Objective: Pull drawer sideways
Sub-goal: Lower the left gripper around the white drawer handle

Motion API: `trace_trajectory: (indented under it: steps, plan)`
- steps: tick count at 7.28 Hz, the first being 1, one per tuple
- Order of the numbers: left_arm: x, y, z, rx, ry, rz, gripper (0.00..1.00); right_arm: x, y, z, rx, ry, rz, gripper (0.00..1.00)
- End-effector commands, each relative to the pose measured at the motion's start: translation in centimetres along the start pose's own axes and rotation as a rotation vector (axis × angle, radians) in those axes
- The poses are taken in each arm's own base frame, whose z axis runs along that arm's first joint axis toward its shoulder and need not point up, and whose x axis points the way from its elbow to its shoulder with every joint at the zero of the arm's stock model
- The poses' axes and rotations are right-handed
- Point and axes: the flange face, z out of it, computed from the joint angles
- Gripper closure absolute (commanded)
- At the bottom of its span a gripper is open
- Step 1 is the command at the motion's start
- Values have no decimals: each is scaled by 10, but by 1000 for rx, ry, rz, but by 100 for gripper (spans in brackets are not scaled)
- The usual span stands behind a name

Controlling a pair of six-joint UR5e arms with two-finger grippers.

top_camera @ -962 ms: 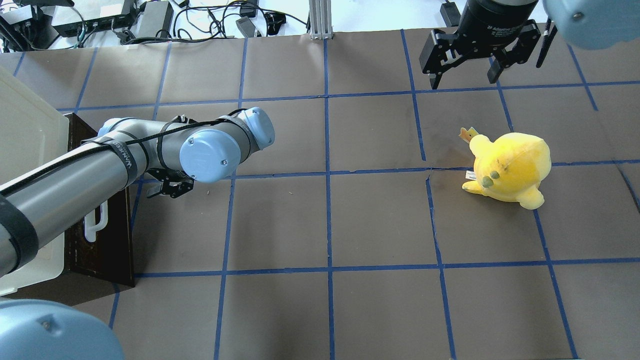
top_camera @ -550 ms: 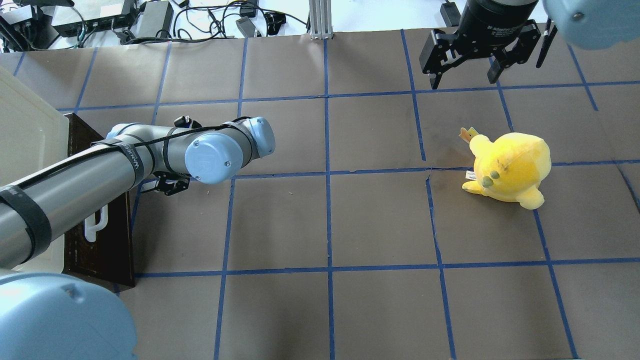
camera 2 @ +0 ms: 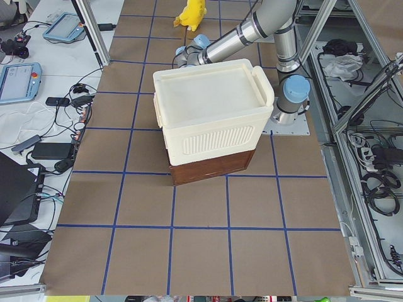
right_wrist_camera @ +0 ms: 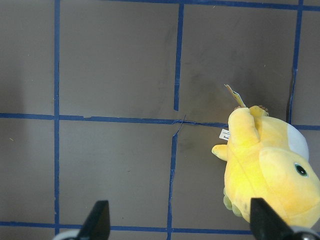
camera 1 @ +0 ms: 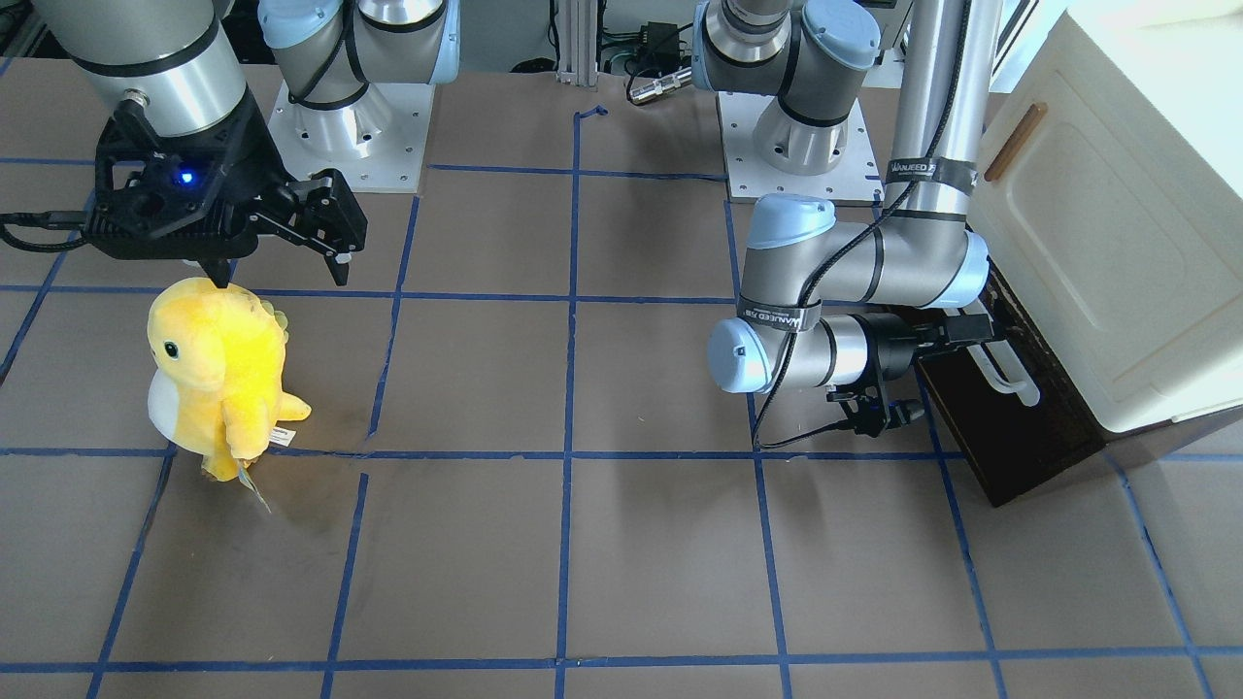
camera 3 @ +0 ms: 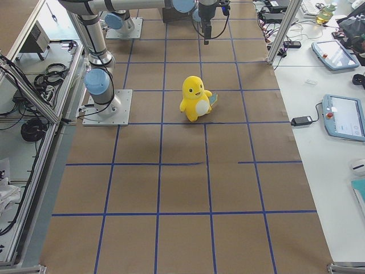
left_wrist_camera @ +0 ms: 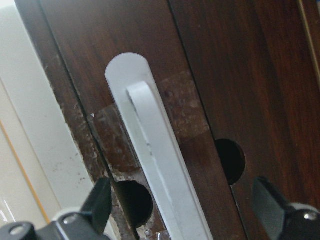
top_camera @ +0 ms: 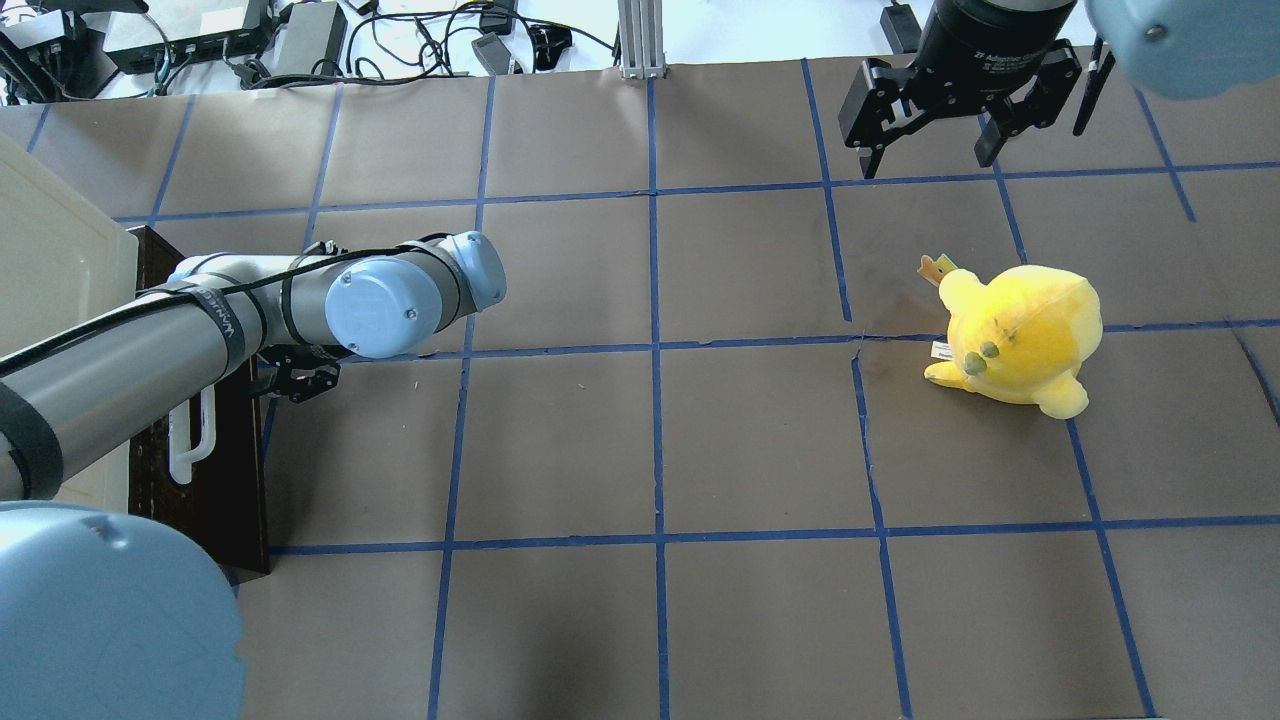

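The dark brown drawer (top_camera: pixel 215 480) sits under the cream cabinet at the table's left end, and none of its inside shows. Its white bar handle (top_camera: pixel 190 440) runs along the front and also shows in the front-facing view (camera 1: pixel 1012 377). My left gripper (camera 1: pixel 983 330) is open right at the drawer front. In the left wrist view the handle (left_wrist_camera: pixel 150 150) lies between the two fingertips (left_wrist_camera: pixel 97 205), which are apart from it. In the overhead view my own forearm hides part of this gripper. My right gripper (top_camera: pixel 930 150) is open and empty, high over the far right of the table.
The cream cabinet (camera 1: pixel 1117 243) with a small brown door handle (camera 1: pixel 1015 141) stands over the drawer. A yellow plush toy (top_camera: pixel 1020 335) stands on the right half of the table, below the right gripper (camera 1: pixel 282 267). Cables and boxes lie beyond the far edge.
My left arm has moved left toward the drawer front, bringing the gripper up to the white handle. The right arm and the plush toy have not moved.
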Motion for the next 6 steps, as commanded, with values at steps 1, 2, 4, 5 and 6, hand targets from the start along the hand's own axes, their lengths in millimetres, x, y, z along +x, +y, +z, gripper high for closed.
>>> trace_trajectory:
  steps: [1, 2, 4, 5, 6]
  plan:
    - [1, -3, 2, 3, -10, 5, 0, 0, 0, 0, 0, 0, 0, 0]
    - [-2, -4, 2, 22, -38, 5, 2, 0, 0, 0, 0, 0, 0, 0]
    - [-6, -4, 0, 25, -36, -8, 19, 0, 0, 0, 0, 0, 0, 0]
    - [-6, -3, 1, 26, -36, -11, 22, 0, 0, 0, 0, 0, 0, 0]
    - [-6, -4, 0, 25, -34, -14, 26, 0, 0, 0, 0, 0, 0, 0]
